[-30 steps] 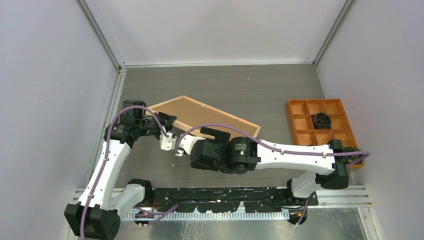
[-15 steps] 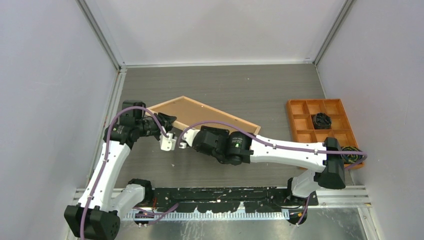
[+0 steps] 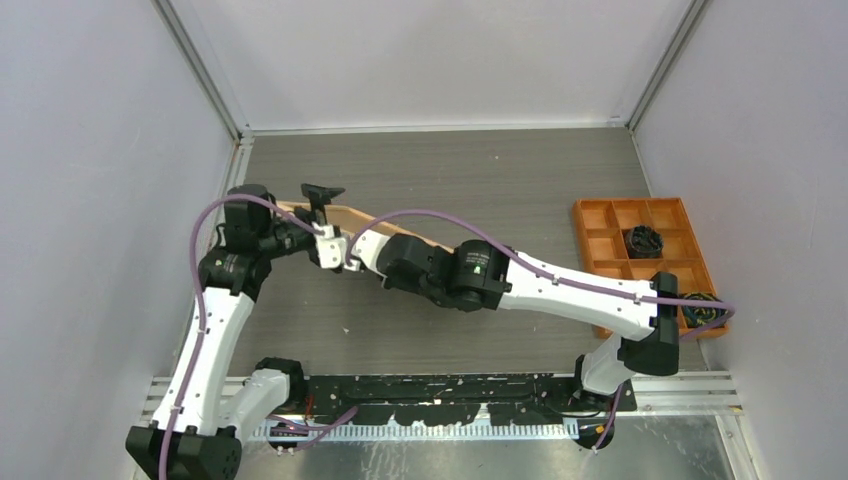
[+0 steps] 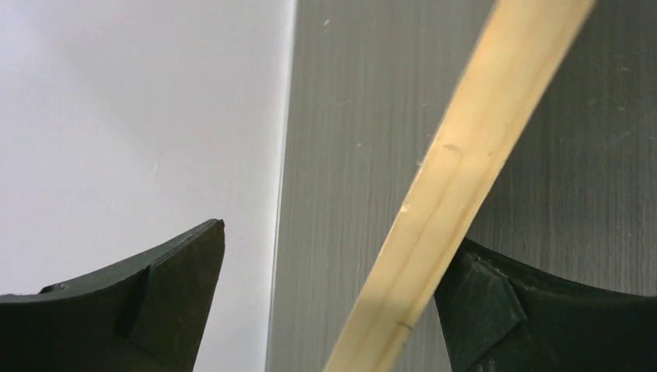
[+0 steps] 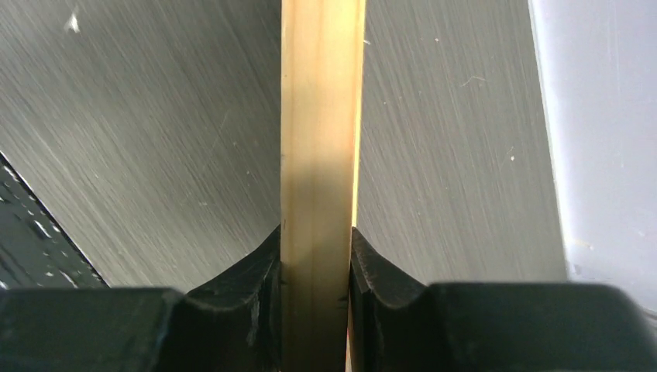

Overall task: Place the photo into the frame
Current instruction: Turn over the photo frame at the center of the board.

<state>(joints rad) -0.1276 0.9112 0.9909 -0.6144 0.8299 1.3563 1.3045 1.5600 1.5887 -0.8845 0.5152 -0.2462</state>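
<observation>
on the grey table [image 3: 480,170] the frame [image 3: 345,212] is tipped up on edge at 10 o'clock, well apart from the orange tray [image 3: 590,245] at 3 o'clock. right gripper [image 5: 318,267] pinches its wooden rail; left gripper [image 4: 329,256] gapes around the same rail. a black part [image 3: 645,240] sits in one tray compartment.

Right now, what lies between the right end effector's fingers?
A light-wood rail of the frame, edge-on, pinched by both fingers of the right end effector; the right wrist view shows it.
</observation>
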